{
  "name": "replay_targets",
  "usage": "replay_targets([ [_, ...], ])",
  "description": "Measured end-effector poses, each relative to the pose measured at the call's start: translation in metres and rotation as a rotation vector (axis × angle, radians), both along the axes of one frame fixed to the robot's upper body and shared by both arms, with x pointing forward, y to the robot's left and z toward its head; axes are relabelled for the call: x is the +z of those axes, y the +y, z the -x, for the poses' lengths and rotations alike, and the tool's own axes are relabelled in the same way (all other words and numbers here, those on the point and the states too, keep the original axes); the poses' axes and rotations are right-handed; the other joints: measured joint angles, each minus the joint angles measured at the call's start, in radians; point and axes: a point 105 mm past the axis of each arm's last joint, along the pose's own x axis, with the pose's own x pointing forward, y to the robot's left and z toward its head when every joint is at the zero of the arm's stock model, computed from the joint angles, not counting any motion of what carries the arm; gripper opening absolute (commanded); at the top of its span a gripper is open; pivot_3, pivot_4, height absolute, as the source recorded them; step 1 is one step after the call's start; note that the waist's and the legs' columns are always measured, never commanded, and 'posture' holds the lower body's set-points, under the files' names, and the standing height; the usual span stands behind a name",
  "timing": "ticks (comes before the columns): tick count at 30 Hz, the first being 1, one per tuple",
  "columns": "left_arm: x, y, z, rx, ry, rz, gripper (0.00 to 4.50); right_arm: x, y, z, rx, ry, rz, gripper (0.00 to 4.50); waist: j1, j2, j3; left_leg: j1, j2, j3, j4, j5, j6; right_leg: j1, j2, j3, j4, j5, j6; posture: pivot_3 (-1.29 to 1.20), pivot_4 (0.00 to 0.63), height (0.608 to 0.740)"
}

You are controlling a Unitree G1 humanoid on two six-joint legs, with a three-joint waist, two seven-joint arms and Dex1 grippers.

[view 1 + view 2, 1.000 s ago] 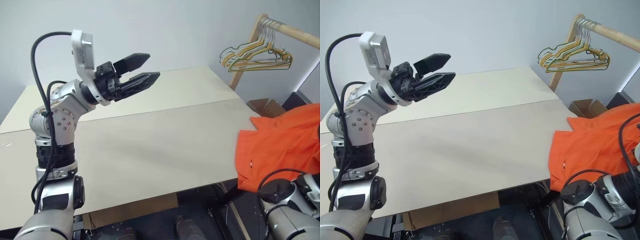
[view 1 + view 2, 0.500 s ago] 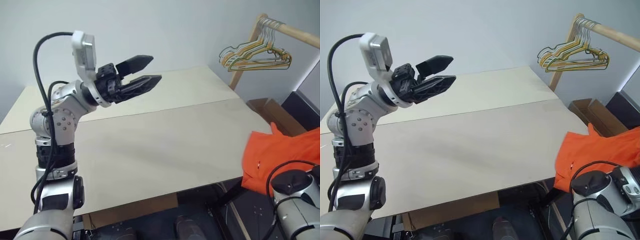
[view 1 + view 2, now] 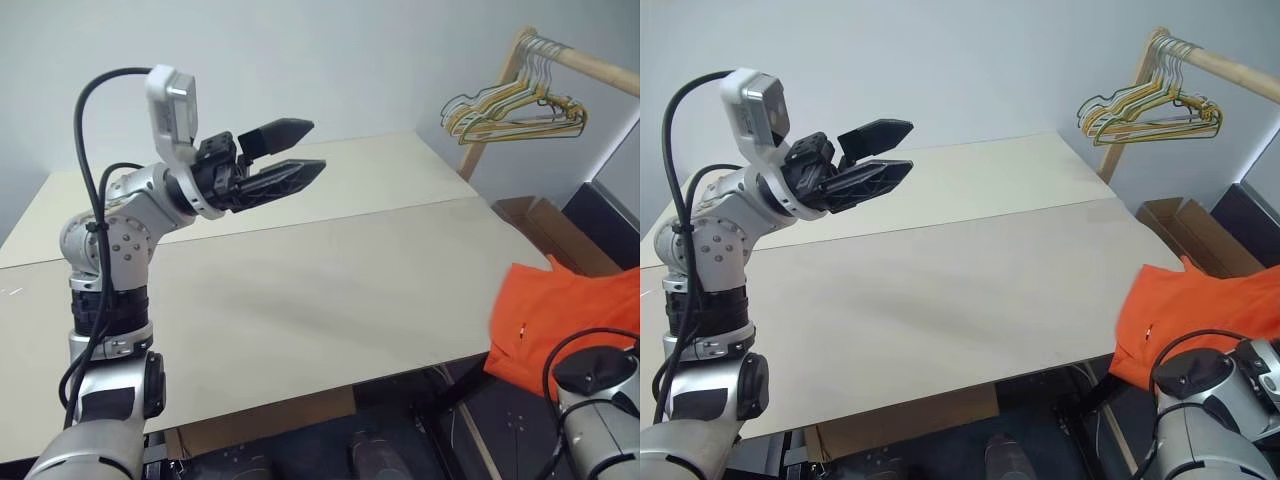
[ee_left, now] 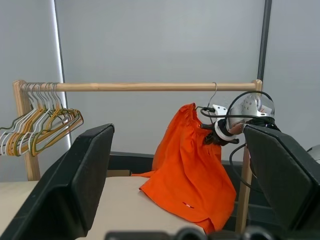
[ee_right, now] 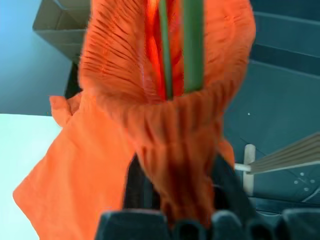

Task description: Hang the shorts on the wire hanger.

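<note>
Shorts (image 4: 187,165): already on the wire hanger (image 5: 192,50), just beyond your right pincer (image 5: 180,180), which clasps the waistband; letting go remains. Left pincer (image 3: 300,150): spread, empty.

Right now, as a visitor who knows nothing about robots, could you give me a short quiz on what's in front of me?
1. True or false: the left gripper is clamped on the shorts.
2. Where are the shorts? A) spread flat mid-table B) hanging up by the wooden rail, past the table end C) on the floor.
3. Fill in: the bunch of spare hangers hangs on the wooden ___.

Key: 1 false, as the left gripper is open and empty above the table; 2 B; 3 rail.
</note>
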Motion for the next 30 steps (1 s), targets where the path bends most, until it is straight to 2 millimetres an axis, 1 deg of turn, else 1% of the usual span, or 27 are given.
replay_targets([
  [1, 0.0, 0.0, 0.0, 0.0, 0.0, 0.0, 4.5, -0.001, 0.002, -0.001, 0.006, 0.011, 0.009, 1.84, -0.002, 0.0, 0.0, 0.0, 0.0, 0.0, 0.0, 0.0, 0.0, 0.0, 0.0, 0.0, 0.0, 0.0, 0.0, -0.22, 0.031, 0.74],
  [2, 0.0, 0.0, 0.0, 0.0, 0.0, 0.0, 4.5, 0.001, 0.003, -0.002, 0.011, 0.014, 0.021, 2.08, -0.003, 0.001, 0.0, 0.0, 0.0, 0.0, 0.0, 0.0, 0.0, 0.0, 0.0, 0.0, 0.0, 0.0, 0.0, -0.22, 0.031, 0.74],
  [7, 0.0, 0.0, 0.0, 0.0, 0.0, -0.002, 4.5, 0.027, 0.008, -0.004, 0.002, 0.051, 0.166, 3.93, -0.007, 0.003, 0.0, 0.0, 0.0, 0.0, -0.002, 0.0, 0.0, -0.001, 0.0, 0.001, 0.0, 0.0, 0.001, -0.22, 0.028, 0.74],
  [8, 0.0, -0.001, 0.0, -0.001, 0.0, -0.002, 4.5, 0.03, 0.008, -0.004, 0.001, 0.056, 0.186, 4.25, -0.008, 0.003, 0.0, 0.0, 0.0, 0.0, -0.002, 0.0, 0.0, -0.001, 0.0, 0.001, 0.0, 0.0, 0.001, -0.22, 0.028, 0.74],
  [9, 0.0, -0.001, 0.0, 0.0, 0.0, -0.002, 4.5, 0.035, 0.01, -0.004, -0.003, 0.065, 0.212, 4.48, -0.008, 0.003, 0.0, 0.0, 0.0, 0.0, -0.002, 0.0, 0.0, -0.001, 0.0, 0.001, 0.0, -0.001, 0.001, -0.22, 0.026, 0.74],
  [11, 0.0, 0.0, 0.0, 0.0, 0.0, -0.002, 4.5, 0.042, 0.011, -0.003, -0.019, 0.085, 0.271, 4.48, -0.008, 0.003, 0.0, 0.0, 0.0, 0.0, -0.002, 0.0, 0.0, -0.001, 0.0, 0.001, 0.0, -0.001, 0.001, -0.22, 0.026, 0.74],
  [14, 0.0, 0.0, 0.0, 0.0, 0.0, -0.003, 4.5, 0.058, 0.012, 0.0, -0.062, 0.147, 0.438, 4.48, -0.008, 0.003, 0.0, 0.0, 0.0, 0.0, -0.003, 0.0, 0.0, -0.001, 0.0, 0.001, 0.0, -0.001, 0.002, -0.21, 0.025, 0.74],
  [17, 0.0, 0.0, 0.0, 0.002, 0.0, -0.004, 4.5, 0.079, 0.018, 0.002, -0.121, 0.225, 0.686, 4.48, -0.009, 0.003, 0.0, 0.001, 0.0, 0.001, -0.003, 0.0, 0.0, -0.001, 0.0, 0.002, 0.0, -0.001, 0.002, -0.21, 0.024, 0.74],
  [19, 0.0, 0.0, 0.001, 0.005, -0.002, -0.008, 4.5, 0.093, 0.028, 0.0, -0.155, 0.26, 0.869, 4.48, -0.011, 0.003, 0.0, 0.001, 0.0, 0.001, -0.004, 0.0, 0.0, -0.001, 0.0, 0.002, 0.0, -0.002, 0.003, -0.21, 0.024, 0.74],
  [21, -0.001, 0.0, 0.001, 0.005, -0.002, -0.009, 4.5, 0.106, 0.04, -0.006, -0.165, 0.269, 1.043, 4.48, -0.014, 0.003, 0.0, 0.002, 0.0, 0.001, -0.005, 0.0, 0.0, -0.001, 0.0, 0.002, -0.001, -0.002, 0.003, -0.2, 0.022, 0.74],
  [23, -0.001, 0.001, 0.001, 0.011, -0.002, -0.013, 4.5, 0.115, 0.053, -0.015, -0.147, 0.244, 1.165, 4.48, -0.014, 0.003, 0.0, 0.002, 0.0, 0.001, -0.005, 0.0, 0.0, -0.001, 0.0, 0.002, -0.001, -0.002, 0.003, -0.19, 0.021, 0.74],
  [25, -0.003, 0.004, 0.001, 0.031, -0.003, -0.028, 4.5, 0.126, 0.072, -0.028, -0.1, 0.179, 1.297, 4.48, -0.015, 0.003, 0.0, 0.003, 0.0, 0.001, -0.006, 0.0, 0.0, -0.001, 0.0, 0.003, -0.001, -0.002, 0.003, -0.18, 0.021, 0.74],
  [26, -0.005, 0.005, 0.0, 0.049, -0.002, -0.038, 4.5, 0.133, 0.085, -0.038, -0.04, 0.107, 1.374, 4.48, -0.016, 0.003, 0.0, 0.003, 0.0, 0.001, -0.007, 0.0, 0.0, -0.001, 0.0, 0.004, -0.001, -0.002, 0.003, -0.18, 0.021, 0.74],
  [27, -0.007, 0.006, 0.0, 0.059, 0.0, -0.044, 4.5, 0.136, 0.093, -0.044, 0.005, 0.066, 1.404, 4.48, -0.017, 0.003, 0.0, 0.004, 0.0, 0.001, -0.007, 0.0, 0.0, -0.001, 0.001, 0.004, -0.001, -0.002, 0.003, -0.18, 0.021, 0.74],
  [28, -0.011, 0.008, -0.001, 0.085, 0.001, -0.054, 4.5, 0.137, 0.105, -0.056, 0.119, -0.016, 1.414, 4.48, -0.017, 0.002, 0.0, 0.005, 0.0, 0.001, -0.008, 0.0, 0.0, 0.001, 0.001, 0.003, -0.002, -0.002, 0.003, -0.17, 0.021, 0.74],
  [29, -0.016, 0.011, -0.004, 0.126, -0.001, -0.066, 4.5, 0.133, 0.122, -0.073, 0.288, -0.113, 1.389, 4.48, -0.019, 0.002, 0.001, 0.007, 0.0, 0.0, -0.008, 0.0, 0.0, 0.004, 0.001, 0.003, -0.003, -0.002, 0.003, -0.16, 0.022, 0.74],
  [30, -0.021, 0.013, -0.005, 0.162, -0.005, -0.073, 4.5, 0.127, 0.135, -0.086, 0.436, -0.189, 1.344, 4.48, -0.019, 0.001, 0.001, 0.012, 0.001, 0.0, -0.01, 0.0, 0.0, 0.009, 0.001, 0.003, -0.005, -0.002, 0.003, -0.16, 0.022, 0.74],
])
